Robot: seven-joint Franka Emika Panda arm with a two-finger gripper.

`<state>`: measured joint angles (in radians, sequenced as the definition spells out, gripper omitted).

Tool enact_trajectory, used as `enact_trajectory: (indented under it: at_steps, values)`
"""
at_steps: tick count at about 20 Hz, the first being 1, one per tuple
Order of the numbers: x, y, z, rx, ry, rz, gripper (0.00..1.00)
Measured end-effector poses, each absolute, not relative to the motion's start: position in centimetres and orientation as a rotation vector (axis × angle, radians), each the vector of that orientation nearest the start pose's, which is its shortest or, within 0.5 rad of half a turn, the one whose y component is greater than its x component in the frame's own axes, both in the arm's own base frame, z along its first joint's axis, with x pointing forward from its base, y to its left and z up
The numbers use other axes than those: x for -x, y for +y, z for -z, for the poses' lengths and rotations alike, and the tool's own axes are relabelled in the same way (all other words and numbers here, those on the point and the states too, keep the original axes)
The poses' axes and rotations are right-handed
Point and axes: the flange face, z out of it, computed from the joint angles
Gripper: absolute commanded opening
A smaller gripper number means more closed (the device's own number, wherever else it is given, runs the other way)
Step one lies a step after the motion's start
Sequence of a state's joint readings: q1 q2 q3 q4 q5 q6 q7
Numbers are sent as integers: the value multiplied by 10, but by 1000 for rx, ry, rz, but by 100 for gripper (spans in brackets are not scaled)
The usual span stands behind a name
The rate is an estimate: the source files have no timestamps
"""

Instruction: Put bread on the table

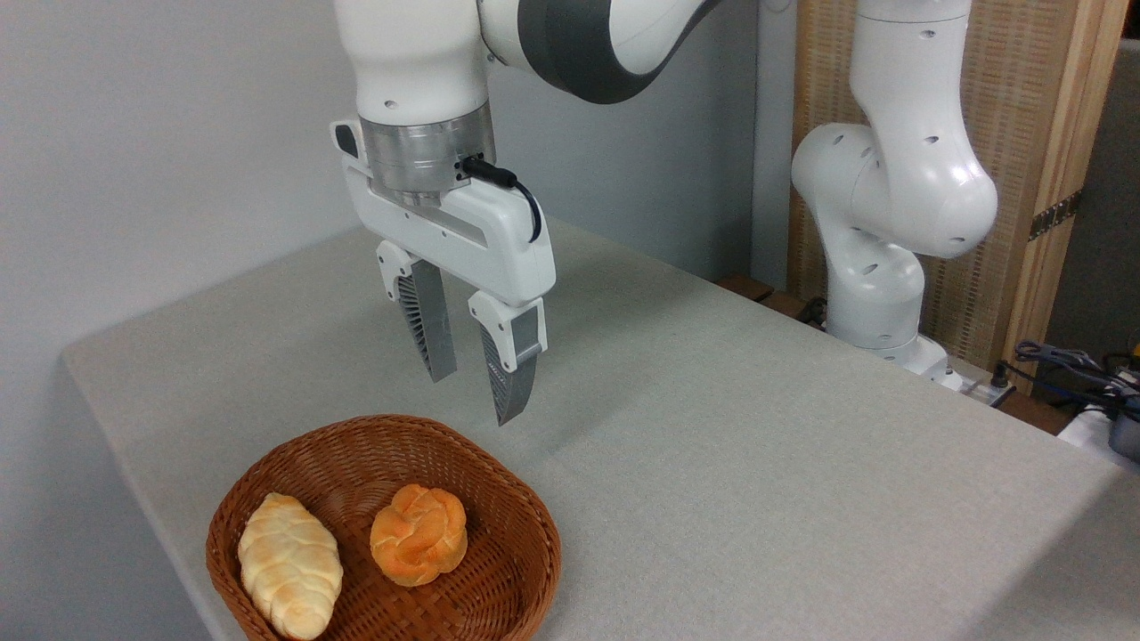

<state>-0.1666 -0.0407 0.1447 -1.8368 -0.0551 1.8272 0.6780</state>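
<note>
The bread (pixel 419 534), a small round orange-golden knotted roll, lies inside a brown wicker basket (pixel 499 499) near the front left of the table (pixel 757 445), which is covered in grey-beige cloth. My gripper (pixel 472 396) hangs open in the air above the basket's far rim, pointing down, with nothing between its ribbed fingers (pixel 512 374). It is well above the bread and slightly behind it.
A longer pale braided loaf (pixel 289 565) lies in the basket left of the bread. The arm's white base (pixel 877 294) stands at the table's far right edge. Cables (pixel 1069 361) sit beyond that edge. A grey wall runs behind.
</note>
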Motion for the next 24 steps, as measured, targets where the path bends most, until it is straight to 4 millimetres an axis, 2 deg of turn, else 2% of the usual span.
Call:
enact_trajectory:
  at_steps: [7, 24]
  values:
    - [-558, -18, -561, 2984, 1076, 135, 100]
    - [-558, -21, -559, 2983, 1084, 128, 100]
